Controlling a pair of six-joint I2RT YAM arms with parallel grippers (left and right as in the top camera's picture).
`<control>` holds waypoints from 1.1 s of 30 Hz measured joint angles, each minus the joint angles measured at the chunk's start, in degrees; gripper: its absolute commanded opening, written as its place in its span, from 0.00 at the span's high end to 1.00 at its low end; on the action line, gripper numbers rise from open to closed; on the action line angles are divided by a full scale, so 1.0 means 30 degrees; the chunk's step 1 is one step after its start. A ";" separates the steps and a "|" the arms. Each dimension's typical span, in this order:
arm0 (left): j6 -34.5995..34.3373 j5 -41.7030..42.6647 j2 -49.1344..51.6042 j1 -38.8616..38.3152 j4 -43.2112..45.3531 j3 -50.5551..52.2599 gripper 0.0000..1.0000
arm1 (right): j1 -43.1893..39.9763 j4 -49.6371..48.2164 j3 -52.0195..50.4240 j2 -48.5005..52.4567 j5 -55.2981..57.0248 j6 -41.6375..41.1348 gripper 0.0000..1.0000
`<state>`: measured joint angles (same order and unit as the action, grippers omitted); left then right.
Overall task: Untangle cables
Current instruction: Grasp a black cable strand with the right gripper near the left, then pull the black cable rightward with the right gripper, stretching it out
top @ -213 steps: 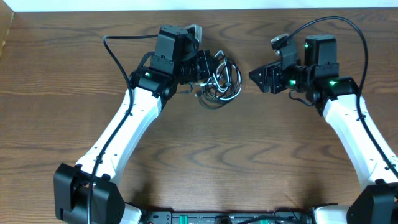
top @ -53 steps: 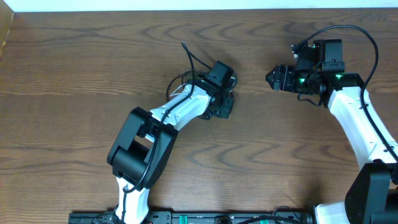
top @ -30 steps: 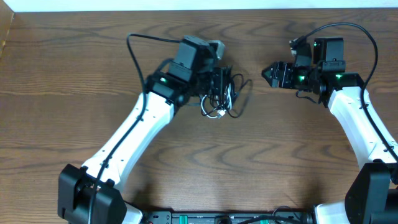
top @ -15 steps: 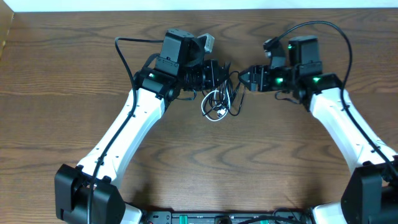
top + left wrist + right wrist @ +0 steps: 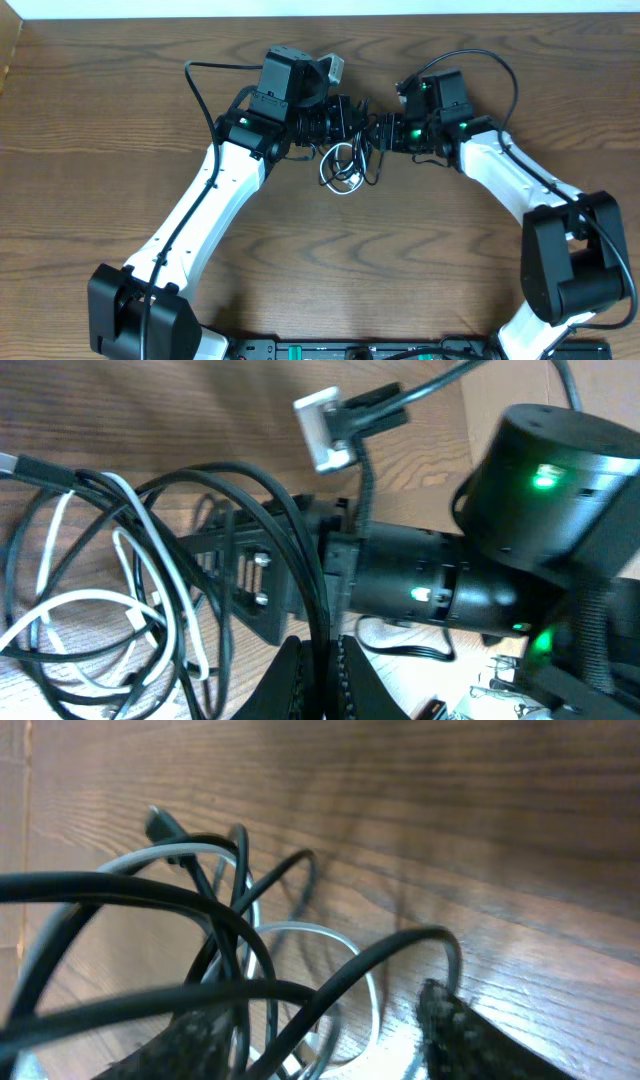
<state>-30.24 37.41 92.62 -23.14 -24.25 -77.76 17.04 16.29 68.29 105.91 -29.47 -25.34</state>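
The cables (image 5: 349, 163) form one tangle of black loops and a white loop, hanging down from my left gripper (image 5: 343, 118) above the table's far middle. In the left wrist view my left gripper (image 5: 322, 672) is shut on a black cable strand (image 5: 297, 545). The white cable (image 5: 150, 585) loops to its left. My right gripper (image 5: 384, 131) reaches into the tangle from the right, close to the left one. In the right wrist view my right gripper (image 5: 330, 1040) is open. Black strands (image 5: 130, 888) and a pale loop (image 5: 300, 930) cross between its fingers (image 5: 470, 1032).
The wooden table (image 5: 100, 150) spreads around both arms. A pale strip runs along its far edge (image 5: 320, 8). The arms' mounting rail (image 5: 350, 350) lies at the near edge. A thick black wire (image 5: 195, 85) arcs off my left arm.
My right gripper has swung left, from apart into the right side of the tangle, and its jaws have narrowed. The left gripper has shifted slightly toward the near edge, still gripping the bundle.
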 measured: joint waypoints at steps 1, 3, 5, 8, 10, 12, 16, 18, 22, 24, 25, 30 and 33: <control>0.0000 0.0000 0.0000 0.0000 0.0007 0.0000 0.93 | 0.0029 0.0022 0.0000 0.0095 0.0036 -0.0073 0.72; 0.0007 -0.0015 0.0000 0.0000 0.0007 0.0000 0.92 | 0.0044 0.0226 0.0000 0.0175 0.0313 -0.0095 0.93; 0.0073 -0.0146 0.0000 0.0000 0.0000 0.0000 0.93 | 0.0007 0.0714 0.0000 0.0175 0.0714 -0.0095 0.99; 0.0503 -0.0794 0.0000 0.0029 -0.0328 0.0000 0.93 | -0.0656 0.2528 0.0029 0.0175 0.1486 0.0073 0.99; 0.1005 -0.1617 0.0000 0.0328 -0.1137 -0.0007 0.93 | -0.2135 0.4626 0.0073 0.0007 0.2667 0.0627 0.99; 0.1647 -0.2696 0.0022 0.0984 -0.2142 -0.0022 0.93 | -0.3825 0.6521 0.0087 -0.0743 0.4758 0.1311 0.99; 0.3053 -0.4452 0.0022 0.2484 -0.3526 -0.0022 0.93 | -0.6557 0.8145 0.0102 -0.1967 0.9253 0.2346 0.99; 0.3424 -0.4998 0.0022 0.2951 -0.4029 -0.0022 0.93 | -0.7577 0.8604 0.0102 -0.1974 1.0251 0.2827 0.99; 0.3767 -0.5391 0.0022 0.3271 -0.4364 -0.0022 0.92 | -0.8400 0.8276 0.0102 -0.1974 0.9202 0.4255 0.99; 0.3883 -0.5457 0.0022 0.3169 -0.4364 -0.0022 0.93 | -0.8313 0.7548 0.0102 -0.1974 0.6550 0.5639 0.99; 0.3978 -0.5457 0.0022 0.3016 -0.4393 -0.0022 0.93 | -0.8320 0.7388 0.0102 -0.1974 0.5909 0.5850 0.99; 0.4954 -0.5559 0.0022 0.2914 -0.4634 -0.0022 0.92 | -0.8903 0.8298 0.1035 -0.1967 0.4998 0.5901 0.99; 0.5916 -0.5785 -0.0058 0.3111 -0.4772 -0.0022 0.92 | -1.0214 0.9027 0.2310 -0.1974 0.5355 0.5763 0.99</control>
<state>-12.49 20.05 92.44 -13.80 -38.57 -77.82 -13.61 43.38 75.22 99.98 -13.41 -8.05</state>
